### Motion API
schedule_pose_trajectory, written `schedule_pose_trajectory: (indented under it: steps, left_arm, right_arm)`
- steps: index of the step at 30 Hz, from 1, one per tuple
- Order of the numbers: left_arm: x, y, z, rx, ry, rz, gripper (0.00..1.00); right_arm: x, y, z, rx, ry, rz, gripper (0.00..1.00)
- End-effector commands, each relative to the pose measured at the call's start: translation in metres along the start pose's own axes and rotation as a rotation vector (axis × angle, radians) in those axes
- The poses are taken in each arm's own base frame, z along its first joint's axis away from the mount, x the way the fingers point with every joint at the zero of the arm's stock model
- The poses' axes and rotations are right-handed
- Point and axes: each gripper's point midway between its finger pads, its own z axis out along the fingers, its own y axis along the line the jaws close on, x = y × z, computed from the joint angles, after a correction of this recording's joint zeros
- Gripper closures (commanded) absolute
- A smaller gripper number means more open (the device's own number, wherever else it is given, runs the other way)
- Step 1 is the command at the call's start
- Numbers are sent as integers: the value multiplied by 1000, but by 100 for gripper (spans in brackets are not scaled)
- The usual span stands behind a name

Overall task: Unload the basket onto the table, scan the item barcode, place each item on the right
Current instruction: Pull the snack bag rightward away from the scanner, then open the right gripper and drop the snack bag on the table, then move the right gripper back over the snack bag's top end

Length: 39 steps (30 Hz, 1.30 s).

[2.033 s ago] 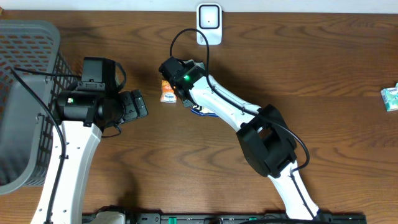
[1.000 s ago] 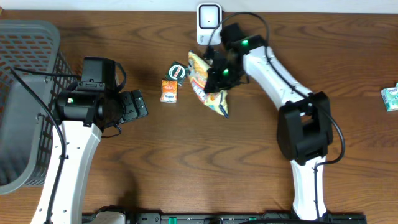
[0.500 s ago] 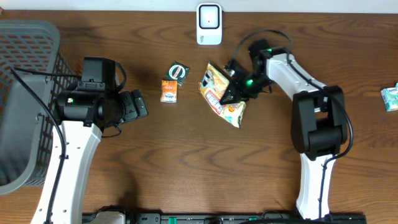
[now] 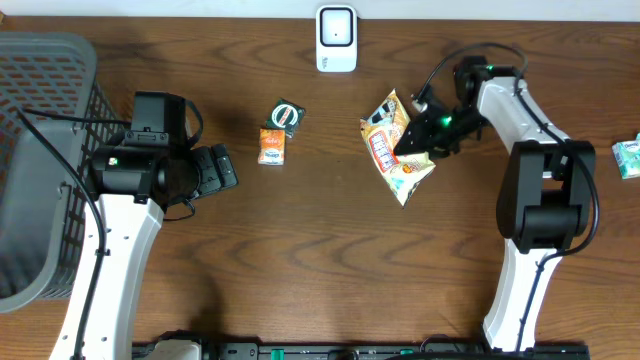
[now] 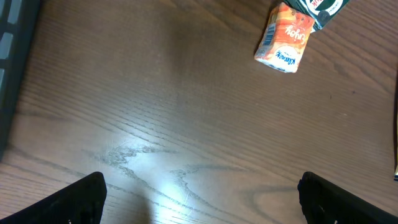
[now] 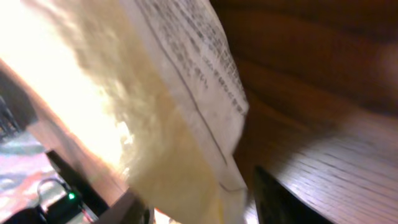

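A yellow-and-orange snack bag (image 4: 398, 150) sits tilted right of the table's centre, below and to the right of the white scanner (image 4: 336, 38) at the back edge. My right gripper (image 4: 422, 134) is at the bag's right side. In the right wrist view the bag (image 6: 155, 112) fills the frame between the fingers, its printed back panel toward the camera. My right gripper (image 6: 200, 196) stands open, with a small gap beside the right finger. My left gripper (image 4: 222, 167) is open over bare wood to the left, its fingers wide apart and nothing between them (image 5: 202, 193).
An orange packet (image 4: 271, 146) and a green packet (image 4: 287, 114) lie just right of the left gripper; the left wrist view shows both at the top right, the orange packet (image 5: 285, 38) in full. A grey basket (image 4: 50, 150) stands at the far left. A pale green item (image 4: 627, 157) lies at the right edge.
The right arm has carried the snack bag rightward, away from the scanner, and its jaws have parted around the bag. The left arm has not moved.
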Motion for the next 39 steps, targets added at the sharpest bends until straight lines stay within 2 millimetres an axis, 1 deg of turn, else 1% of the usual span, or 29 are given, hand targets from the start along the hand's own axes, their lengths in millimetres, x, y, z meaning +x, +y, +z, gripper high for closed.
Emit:
schedule_pose_trajectory:
  steps: [1, 2, 5, 6, 9, 12, 17, 20, 22, 24, 25, 26, 27, 29, 32, 35, 36, 37, 39]
  left_arm:
    - [0, 2, 0, -6, 3, -3, 2]
    - [0, 2, 0, -6, 3, -3, 2]
    - [0, 2, 0, -6, 3, -3, 2]
    - [0, 2, 0, -6, 3, -3, 3]
    - [0, 2, 0, -6, 3, -3, 2]
    - [0, 2, 0, -6, 3, -3, 2]
    - [0, 2, 0, -6, 3, -3, 2]
    - [0, 2, 0, -6, 3, -3, 2]
    - [0, 2, 0, -6, 3, -3, 2]
    - [0, 2, 0, -6, 3, -3, 2]
    - [0, 2, 0, -6, 3, -3, 2]
    - [0, 2, 0, -6, 3, -3, 2]
    - [0, 2, 0, -6, 3, -3, 3]
    - [0, 2, 0, -6, 3, -3, 2]
    - [0, 2, 0, -6, 3, -3, 3]
    - [0, 2, 0, -6, 3, -3, 2]
    - [0, 2, 0, -6, 3, -3, 3]
    - [0, 2, 0, -6, 3, -3, 2]
    - [0, 2, 0, -6, 3, -3, 2]
  right_arm:
    - [-15, 15, -28, 62, -75, -62, 50]
    - [-17, 17, -31, 64, -83, -71, 49]
    - [-20, 26, -38, 66, -109, -97, 37]
    - [-20, 28, -38, 67, -110, -103, 35]
    - [-18, 30, -38, 71, -105, -106, 34]
    - [-17, 25, -37, 103, -99, -101, 31]
    - [-18, 8, -41, 209, -105, -49, 30]
    - [-17, -1, -55, 305, -115, -27, 29]
    - [-18, -2, -68, 357, -133, -24, 27]
    - [-20, 3, -86, 400, -172, -34, 18]
    - [-21, 7, -94, 408, -193, -43, 12]
    - [-22, 12, -100, 408, -213, -54, 3]
    - [-24, 19, -108, 408, -241, -63, 1]
    - [-25, 29, -121, 406, -288, -74, 1]
    - [-26, 49, -132, 349, -335, -107, 1]
    - [-25, 75, -129, 213, -342, -140, 1]
    - [-24, 81, -128, 178, -340, -147, 1]
    - [-24, 86, -127, 150, -337, -151, 5]
    - [-25, 88, -122, 136, -328, -154, 30]
